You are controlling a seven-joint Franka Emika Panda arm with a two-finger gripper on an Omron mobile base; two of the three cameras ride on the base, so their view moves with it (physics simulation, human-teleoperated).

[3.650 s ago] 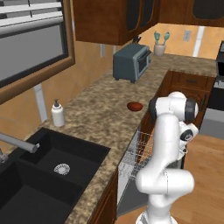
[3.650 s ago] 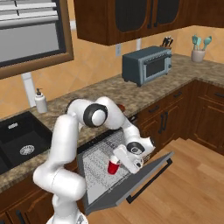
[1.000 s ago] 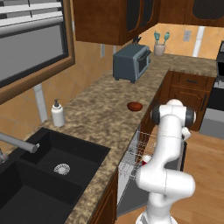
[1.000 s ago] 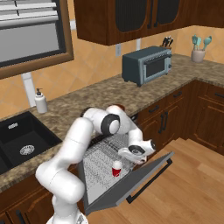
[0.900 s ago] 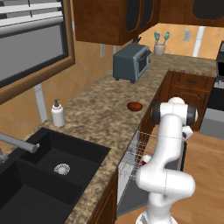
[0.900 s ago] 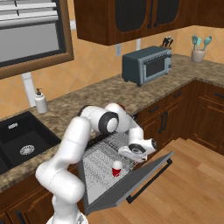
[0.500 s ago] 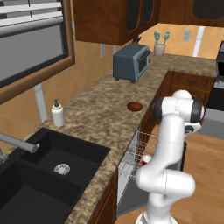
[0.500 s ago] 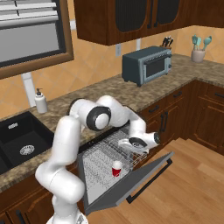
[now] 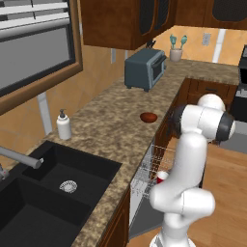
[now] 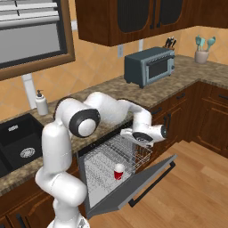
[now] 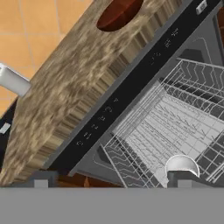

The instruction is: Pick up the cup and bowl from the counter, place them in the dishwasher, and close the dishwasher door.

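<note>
**Cup in the rack, bowl on the desk, claw above the open dishwasher**

The room is a kitchen with a wooden floor, orange tiled walls and dark wooden cabinets over a long brown speckled desk (image 9: 111, 125). On the desk stand a grey-blue toaster oven (image 10: 149, 66), a white soap dispenser (image 9: 63, 125) beside a black sink (image 9: 58, 185), and a holder of utensils (image 10: 201, 51) in the far corner.

The dishwasher (image 10: 116, 165) under the desk is open, its dark grey door (image 10: 136, 185) folded down towards the floor and its silvery wire rack (image 10: 111, 161) exposed. The red cup (image 10: 118, 171) stands upright in the rack, white inside showing. The reddish-brown bowl (image 9: 148, 116) lies on the desk, near the edge above the dishwasher.

The claw (image 10: 141, 138) hangs over the far end of the rack, holding nothing; how wide its fingers stand cannot be told. The cup sits below it and well apart, towards the door. In the hand view the bowl (image 11: 119, 13) lies at the top, across the desk's edge from the claw, and the cup's white rim (image 11: 181, 165) shows just beside one fingertip (image 11: 183, 178).
</note>
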